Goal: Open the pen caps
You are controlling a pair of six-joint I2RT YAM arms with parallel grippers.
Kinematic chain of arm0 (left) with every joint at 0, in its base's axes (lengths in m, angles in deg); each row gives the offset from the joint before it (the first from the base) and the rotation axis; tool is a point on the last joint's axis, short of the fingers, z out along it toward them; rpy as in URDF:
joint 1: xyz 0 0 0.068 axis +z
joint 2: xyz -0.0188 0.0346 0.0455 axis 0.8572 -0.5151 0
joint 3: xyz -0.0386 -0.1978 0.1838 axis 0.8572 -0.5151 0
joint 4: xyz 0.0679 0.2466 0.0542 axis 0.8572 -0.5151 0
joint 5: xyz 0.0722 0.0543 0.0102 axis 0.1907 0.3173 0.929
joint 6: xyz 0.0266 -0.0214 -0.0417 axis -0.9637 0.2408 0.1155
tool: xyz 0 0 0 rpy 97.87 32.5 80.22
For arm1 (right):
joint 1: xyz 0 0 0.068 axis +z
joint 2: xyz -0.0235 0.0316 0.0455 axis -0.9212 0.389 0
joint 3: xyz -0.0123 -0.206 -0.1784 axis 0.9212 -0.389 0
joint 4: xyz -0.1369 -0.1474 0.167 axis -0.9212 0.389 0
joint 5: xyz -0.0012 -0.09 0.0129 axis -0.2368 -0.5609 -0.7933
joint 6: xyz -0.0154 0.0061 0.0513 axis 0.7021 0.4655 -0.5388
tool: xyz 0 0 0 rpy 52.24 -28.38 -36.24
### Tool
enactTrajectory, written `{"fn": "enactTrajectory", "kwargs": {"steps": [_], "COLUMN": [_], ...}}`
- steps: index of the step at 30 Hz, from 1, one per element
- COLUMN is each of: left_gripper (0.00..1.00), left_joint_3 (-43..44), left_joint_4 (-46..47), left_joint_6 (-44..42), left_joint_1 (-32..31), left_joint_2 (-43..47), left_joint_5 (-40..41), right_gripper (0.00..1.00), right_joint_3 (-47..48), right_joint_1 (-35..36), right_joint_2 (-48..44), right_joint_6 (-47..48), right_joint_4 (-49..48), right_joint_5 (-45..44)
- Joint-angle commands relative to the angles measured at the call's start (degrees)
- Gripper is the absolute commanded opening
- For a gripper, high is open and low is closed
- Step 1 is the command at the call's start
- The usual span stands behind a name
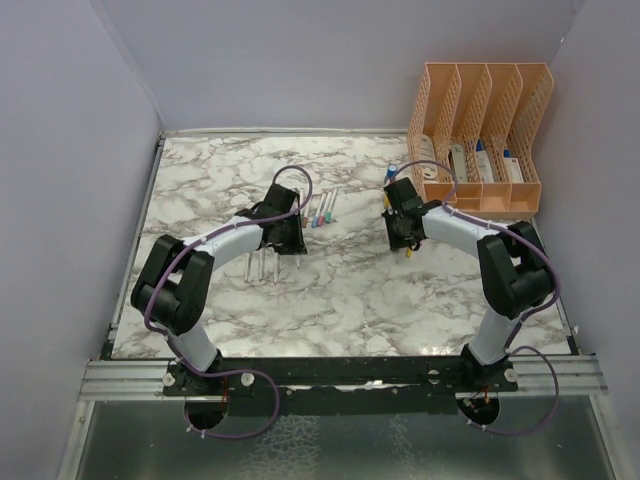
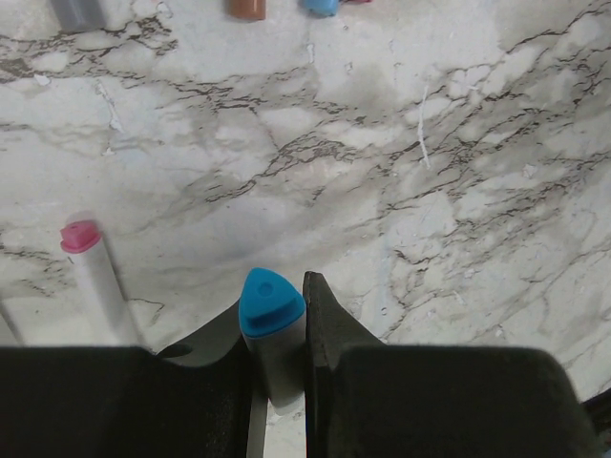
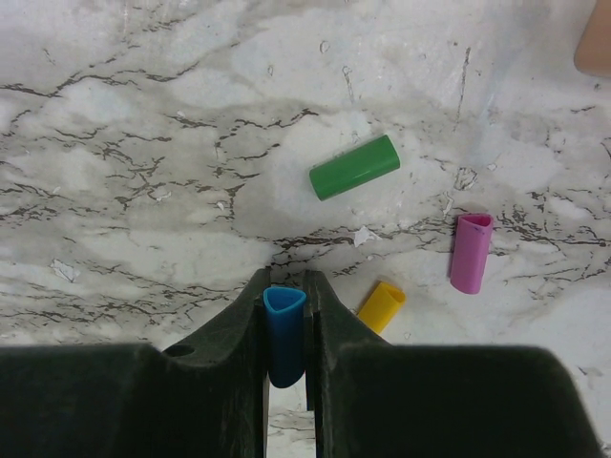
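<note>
My left gripper (image 2: 278,292) is shut on a thin white pen (image 2: 277,355) whose blue end (image 2: 270,301) sticks out past the fingertips; in the top view it (image 1: 283,233) hovers left of centre. My right gripper (image 3: 284,284) is shut on a loose hollow blue pen cap (image 3: 284,329); in the top view it (image 1: 405,230) is right of centre. Loose green (image 3: 354,167), pink-purple (image 3: 470,252) and yellow (image 3: 381,305) caps lie on the marble ahead of the right gripper. A white pen with a pink end (image 2: 94,277) lies left of the left gripper.
Several capped pens (image 1: 324,208) lie in a row between the grippers, and bare white pens (image 1: 265,265) lie below the left gripper. An orange file rack (image 1: 480,130) stands at the back right. Purple walls enclose the marble table (image 1: 340,300).
</note>
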Motion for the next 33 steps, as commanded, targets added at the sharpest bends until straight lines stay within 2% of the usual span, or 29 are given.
{"fn": "enactTrajectory", "kwargs": {"steps": [1,9,25,33], "left_gripper": [0.0,0.07,0.31,0.34], "left_joint_3": [-1.08,-0.98,-2.01,-1.71], "left_joint_4": [-2.45,-4.24,-6.21,-6.71], "left_joint_6": [-1.91,-3.22,-5.2,-5.03], "left_joint_1": [0.04,0.15,1.97,3.23], "left_joint_2": [0.82,-0.36,-0.39,1.43], "left_joint_5": [2.87,3.24,2.9,3.4], "right_gripper": [0.14,0.29,0.29,0.29], "right_joint_3": [2.04,2.61,4.36,4.87], "right_joint_1": [-0.32,-0.45,-0.4,-0.4], "right_joint_2": [0.91,0.75,-0.42,-3.25], "right_joint_6": [0.77,0.94,0.97,1.59], "right_joint_4": [0.81,1.04,1.43,0.41], "right_joint_5": [1.16,1.83,2.06,3.63]}}
